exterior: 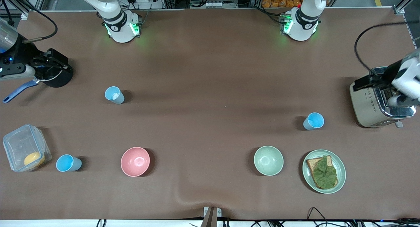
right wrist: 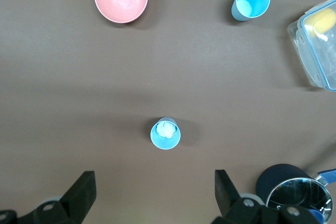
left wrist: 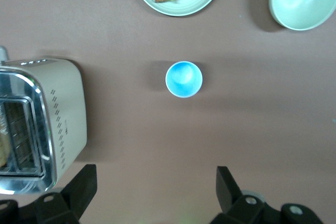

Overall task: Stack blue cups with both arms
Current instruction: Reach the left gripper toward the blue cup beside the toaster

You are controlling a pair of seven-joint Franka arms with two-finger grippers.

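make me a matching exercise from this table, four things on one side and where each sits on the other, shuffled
Things:
1. pink bowl
2. pale green bowl
3. toaster
4. clear box

Places:
A. beside the plate with the bread
B. at the left arm's end of the table
C. at the right arm's end of the table, holding something yellow
D. between a blue cup and the pale green bowl

Pairs: 1-D, 2-A, 3-B, 4-C
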